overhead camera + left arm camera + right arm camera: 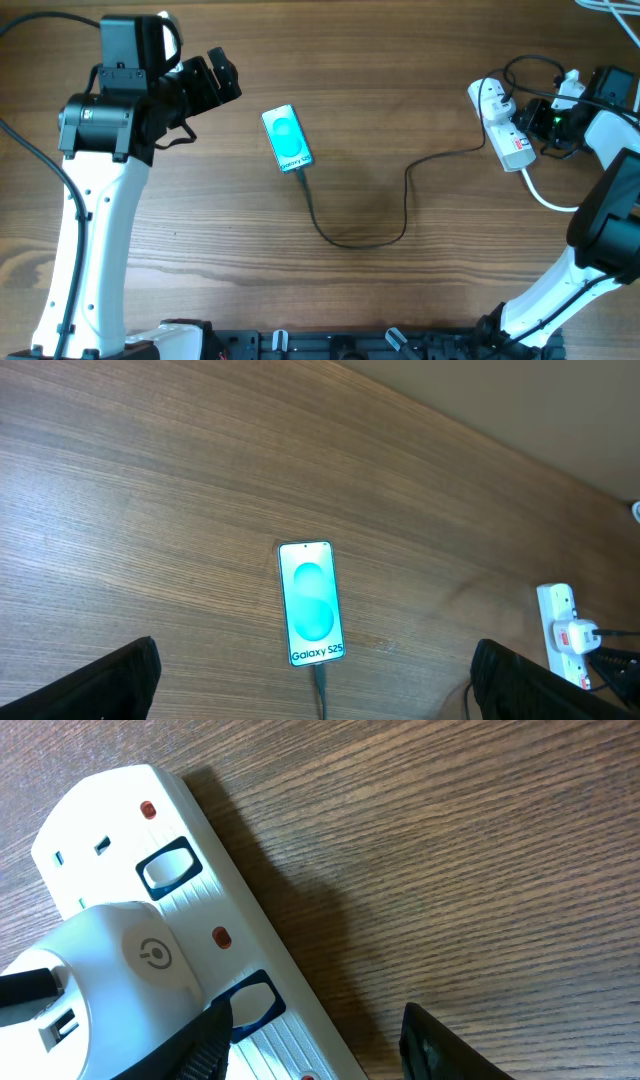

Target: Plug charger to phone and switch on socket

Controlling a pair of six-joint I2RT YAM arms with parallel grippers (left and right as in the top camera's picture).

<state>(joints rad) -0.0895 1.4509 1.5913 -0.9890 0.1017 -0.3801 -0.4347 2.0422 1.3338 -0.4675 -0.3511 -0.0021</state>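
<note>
The phone (287,138) lies face up at centre left, light blue with a teal oval; it also shows in the left wrist view (311,603). The thin black charger cable (360,242) is plugged into its near end and loops right to a white adapter (100,960) seated in the socket strip (503,125). My left gripper (222,75) is open and empty, up and left of the phone (315,682). My right gripper (540,122) is open at the strip (318,1020). Its left finger rests against a rocker switch (255,998); its right finger is over the bare table.
The strip (120,810) has a second rocker switch (168,868) and small red dots beside the switches. Its thick white cord (545,198) curves off near the right arm. More white cables (530,65) lie behind the strip. The strip also shows in the left wrist view (560,622).
</note>
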